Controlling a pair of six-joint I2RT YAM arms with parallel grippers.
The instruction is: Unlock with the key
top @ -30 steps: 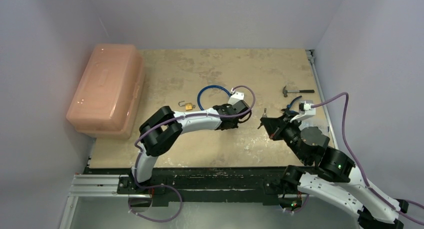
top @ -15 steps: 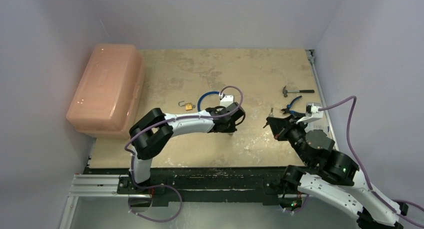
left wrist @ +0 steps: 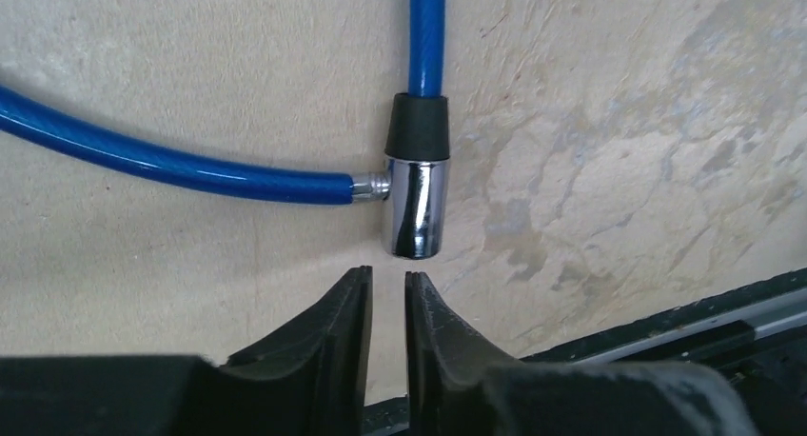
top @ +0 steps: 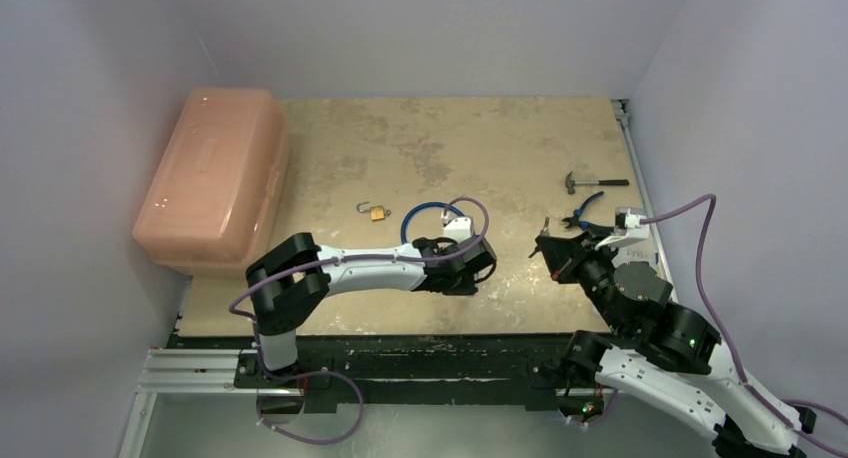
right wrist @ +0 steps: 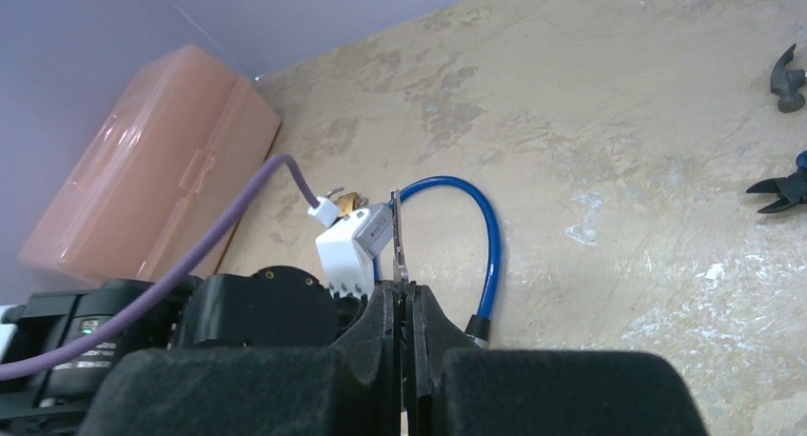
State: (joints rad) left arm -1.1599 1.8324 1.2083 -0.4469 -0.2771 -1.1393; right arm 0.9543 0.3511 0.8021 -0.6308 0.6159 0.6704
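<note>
Right, we're in the approach step: the key is in hand but not yet at the lock. Our right gripper (right wrist: 403, 288) is clamped on the key (right wrist: 399, 236), whose blade stands straight up out of the closed fingers, held above the table and well apart from the lock. Over on the other side, our left gripper (left wrist: 388, 276) sits low with its fingers drawn almost together. Only a thin slit shows between them and there's nothing in it. Just beyond those tips lies the chrome lock barrel (left wrist: 414, 208), flat on the table (left wrist: 619, 122), with the blue cable (left wrist: 171, 160) plugged into its side and looping away.

We can't make out the keyhole from here; we'd guess it's on the barrel end facing the left fingers. A small brass padlock (top: 378, 212) lies further back too, but the left arm's attention points us to the cable lock.

Next, we reckon the left hand needs to open and pin that barrel steady. Then the right must tip the key down and line its blade up with the barrel's axis. That will be fiddly, since a loose barrel will skid.
</note>
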